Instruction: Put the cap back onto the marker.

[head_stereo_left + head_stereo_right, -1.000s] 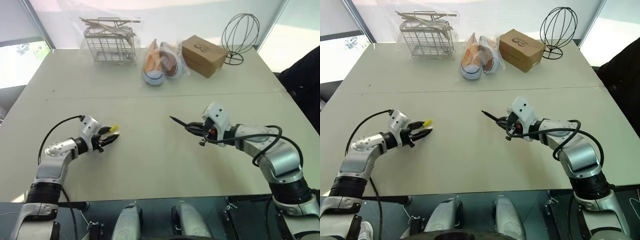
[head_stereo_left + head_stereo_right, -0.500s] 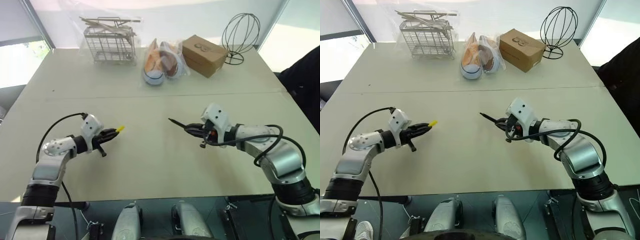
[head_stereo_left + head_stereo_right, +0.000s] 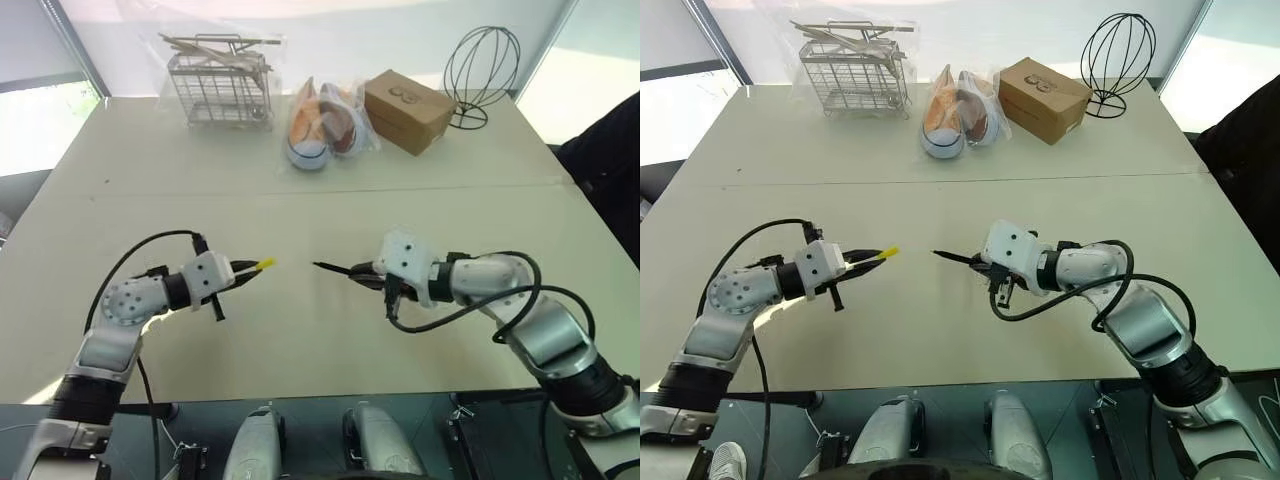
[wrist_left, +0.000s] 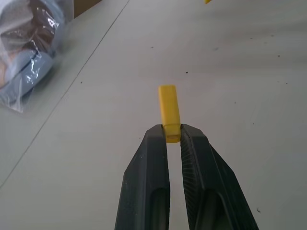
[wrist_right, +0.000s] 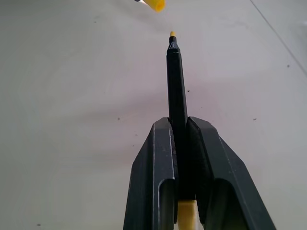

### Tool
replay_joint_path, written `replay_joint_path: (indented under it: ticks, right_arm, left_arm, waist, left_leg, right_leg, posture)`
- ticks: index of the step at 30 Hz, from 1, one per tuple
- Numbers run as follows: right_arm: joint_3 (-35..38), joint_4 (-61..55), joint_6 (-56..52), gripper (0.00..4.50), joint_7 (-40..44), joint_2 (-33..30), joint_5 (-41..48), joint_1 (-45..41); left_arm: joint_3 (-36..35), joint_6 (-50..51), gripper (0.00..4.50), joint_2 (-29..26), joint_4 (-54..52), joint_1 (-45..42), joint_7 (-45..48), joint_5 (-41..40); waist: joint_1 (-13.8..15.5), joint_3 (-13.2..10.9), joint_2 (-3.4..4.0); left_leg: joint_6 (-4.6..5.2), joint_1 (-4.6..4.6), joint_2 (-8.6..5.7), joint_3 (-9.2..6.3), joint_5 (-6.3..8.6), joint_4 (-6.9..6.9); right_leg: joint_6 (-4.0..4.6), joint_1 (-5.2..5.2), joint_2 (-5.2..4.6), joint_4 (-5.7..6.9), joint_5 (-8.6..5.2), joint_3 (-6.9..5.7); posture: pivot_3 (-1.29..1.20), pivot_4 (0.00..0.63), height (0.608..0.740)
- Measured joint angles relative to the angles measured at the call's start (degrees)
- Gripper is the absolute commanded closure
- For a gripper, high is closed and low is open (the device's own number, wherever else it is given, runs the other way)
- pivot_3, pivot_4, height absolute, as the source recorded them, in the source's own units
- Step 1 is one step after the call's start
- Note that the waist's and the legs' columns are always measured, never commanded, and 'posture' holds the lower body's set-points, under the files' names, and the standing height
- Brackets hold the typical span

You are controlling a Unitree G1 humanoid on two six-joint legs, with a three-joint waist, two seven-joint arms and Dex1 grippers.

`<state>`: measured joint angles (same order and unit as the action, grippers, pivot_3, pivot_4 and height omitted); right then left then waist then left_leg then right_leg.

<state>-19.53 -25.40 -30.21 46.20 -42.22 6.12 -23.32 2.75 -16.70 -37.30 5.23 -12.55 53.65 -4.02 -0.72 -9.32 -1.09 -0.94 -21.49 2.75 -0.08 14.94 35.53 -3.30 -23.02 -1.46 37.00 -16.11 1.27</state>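
My left gripper (image 3: 243,270) is shut on the small yellow cap (image 3: 264,264), which sticks out past its fingertips and points right. The left wrist view shows the cap (image 4: 169,109) pinched at one end between the black fingers (image 4: 152,172). My right gripper (image 3: 370,277) is shut on the thin black marker (image 3: 335,269), whose tip points left toward the cap. In the right wrist view the marker (image 5: 176,81) runs out from between the fingers, its small yellow tip close to the cap (image 5: 154,4). A short gap separates cap and marker tip above the table.
At the back of the beige table (image 3: 300,320) stand a wire basket (image 3: 218,82), bagged shoes (image 3: 322,125), a brown cardboard box (image 3: 408,110) and a black wire stand (image 3: 480,70). A seam (image 3: 300,190) runs across the table.
Both grippers have moved toward each other and rolled, so the cap and the marker tip now face each other closely. The left gripper has closed tighter on the cap.
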Motion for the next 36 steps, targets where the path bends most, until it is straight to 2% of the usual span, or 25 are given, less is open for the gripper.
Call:
replay_joint_path:
  ticks: [7, 14, 36]
  right_arm:
    - [-2.46, 6.28, 13.28, 4.5, -1.98, 0.75, -9.83, 0.11]
    - [-2.67, 10.51, 20.49, 4.5, -3.14, 2.52, -15.28, 0.02]
    - [-2.37, 11.08, 23.31, 4.5, 0.01, 4.06, -17.76, 0.0]
  left_arm:
    - [1.26, -4.6, 4.46, 0.92, 1.62, -1.45, -0.07, 0.98]
    - [2.94, -11.09, 4.46, 1.43, 5.35, -4.71, -0.14, 2.24]
    - [5.63, -20.08, 4.46, 2.55, 14.99, -8.54, -1.25, 4.54]
  waist:
    - [0.0, 0.0, 0.0]
    - [0.0, 0.0, 0.0]
    - [0.04, 0.0, 0.0]
  left_leg:
    - [0.0, 0.0, -0.01, 0.07, 0.0, 0.03]
    - [0.0, 0.0, -0.01, 0.09, 0.0, 0.08]
    - [0.0, 0.01, 0.0, 0.08, 0.0, 0.16]
  right_leg:
    - [-0.03, -0.01, 0.04, 0.01, 0.02, -0.02]
    - [-0.04, -0.01, 0.08, 0.07, 0.02, 0.0]
    - [-0.06, 0.01, 0.13, 0.14, 0.03, 0.0]
  posture:
    - [0.0, 0.15, 0.74]
    - [0.0, 0.15, 0.74]
    - [0.0, 0.15, 0.74]
